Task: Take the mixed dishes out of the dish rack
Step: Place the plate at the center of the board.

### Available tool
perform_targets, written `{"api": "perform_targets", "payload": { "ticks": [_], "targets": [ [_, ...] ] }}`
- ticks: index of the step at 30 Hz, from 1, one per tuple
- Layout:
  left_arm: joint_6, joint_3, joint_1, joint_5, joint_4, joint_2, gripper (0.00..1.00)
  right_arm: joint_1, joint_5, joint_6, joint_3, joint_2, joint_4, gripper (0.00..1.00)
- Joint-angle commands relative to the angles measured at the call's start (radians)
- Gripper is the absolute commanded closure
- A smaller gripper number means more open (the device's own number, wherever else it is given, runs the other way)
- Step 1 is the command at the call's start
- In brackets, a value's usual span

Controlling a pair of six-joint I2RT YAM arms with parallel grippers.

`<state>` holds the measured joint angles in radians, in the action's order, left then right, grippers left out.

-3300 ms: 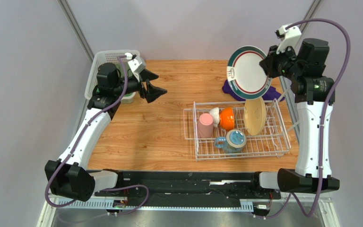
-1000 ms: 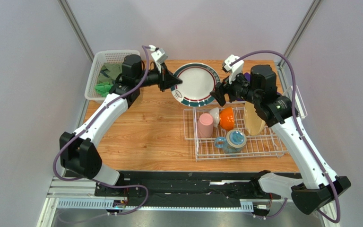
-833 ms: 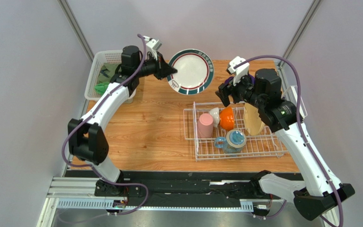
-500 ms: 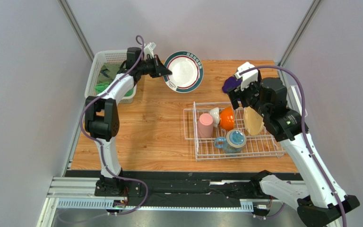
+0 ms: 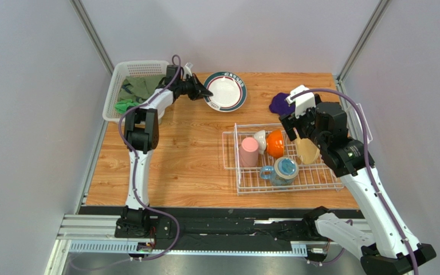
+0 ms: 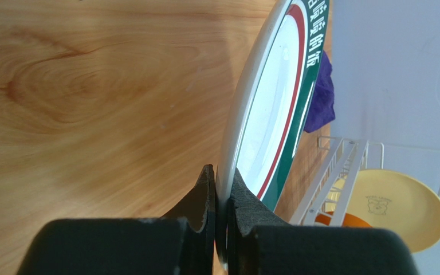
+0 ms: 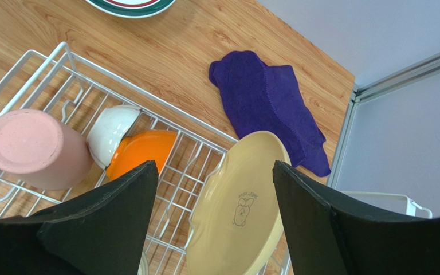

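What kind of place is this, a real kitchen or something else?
Probably a robot test cell, not a real kitchen: a left arm and a right arm are bolted to a rail at the edge of a wooden table, plain grey walls enclose it, and a dish rack stands there.

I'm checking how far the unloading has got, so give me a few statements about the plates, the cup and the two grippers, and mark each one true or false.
1. The left gripper is shut on the green-rimmed plate. True.
2. The right gripper is shut on the tan plate. False: it is open over that plate and holds nothing.
3. The pink cup stands on the table outside the dish rack. False: it is inside the rack.
4. The purple cloth lies on the table outside the rack. True.
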<state>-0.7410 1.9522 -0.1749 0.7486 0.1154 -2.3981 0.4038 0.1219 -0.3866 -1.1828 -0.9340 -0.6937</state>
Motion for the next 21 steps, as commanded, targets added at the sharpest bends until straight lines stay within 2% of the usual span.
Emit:
{"api": "perform_targets", "payload": {
  "ticks": [1,11,19,21],
  "targets": [
    [-0.081,0.099,0.012,0.024,0.018,-0.058,1.00,-0.008,0.027,-0.021,0.008,0.023,0.010,0.21],
    [-0.120,0.169,0.012,0.032,0.030,-0.159,1.00,-0.010,0.025,-0.023,0.054,0.023,0.023,0.21],
    [-0.115,0.174,0.012,0.026,0.052,-0.180,1.00,-0.011,0.021,-0.020,0.075,0.037,0.029,0.21],
    [-0.106,0.171,0.012,0.021,0.056,-0.182,0.93,-0.011,0.019,-0.020,0.078,0.037,0.029,0.21]
  ]
}}
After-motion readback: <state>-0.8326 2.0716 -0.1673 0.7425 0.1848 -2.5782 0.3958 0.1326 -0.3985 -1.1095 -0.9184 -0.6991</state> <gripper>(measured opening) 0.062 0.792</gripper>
